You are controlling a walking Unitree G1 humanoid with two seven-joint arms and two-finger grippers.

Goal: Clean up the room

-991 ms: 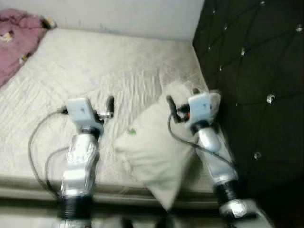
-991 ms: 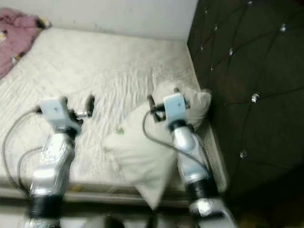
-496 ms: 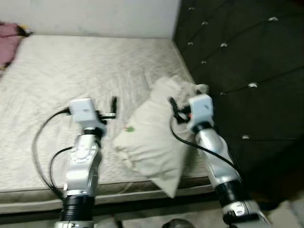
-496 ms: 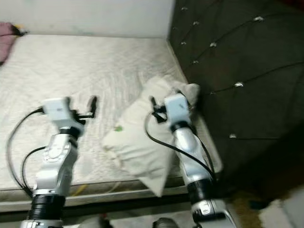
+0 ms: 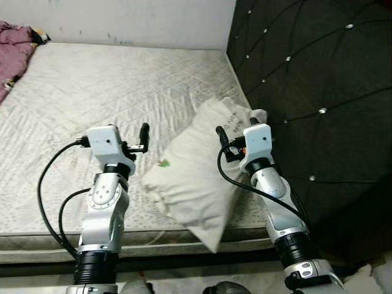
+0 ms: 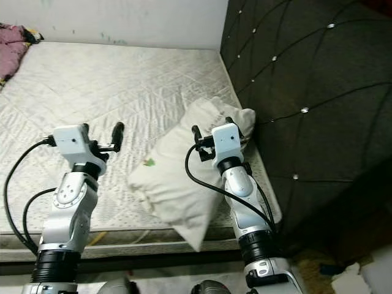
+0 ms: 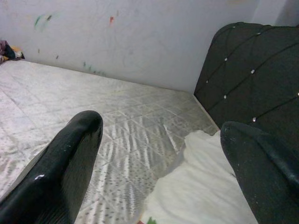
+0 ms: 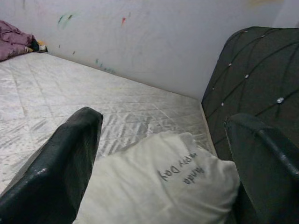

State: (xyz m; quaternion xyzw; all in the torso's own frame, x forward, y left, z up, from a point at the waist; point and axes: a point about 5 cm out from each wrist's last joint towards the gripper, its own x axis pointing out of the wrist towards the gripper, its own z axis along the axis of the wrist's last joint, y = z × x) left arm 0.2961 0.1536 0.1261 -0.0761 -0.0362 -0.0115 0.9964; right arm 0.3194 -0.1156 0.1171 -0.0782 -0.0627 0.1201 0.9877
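Pillow (image 5: 196, 168): 1; mattress (image 5: 92, 98): 1; blanket (image 5: 12, 52): 1.

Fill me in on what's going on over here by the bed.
The robot stands at the edge of a bare mattress with both arms raised over it. A white pillow lies near the black tufted headboard, one corner hanging over the mattress edge. The right gripper hovers over the pillow's headboard end, fingers open, holding nothing. The left gripper hangs over the mattress just beside the pillow, also open and empty. A pink blanket is bunched at the mattress's far corner.
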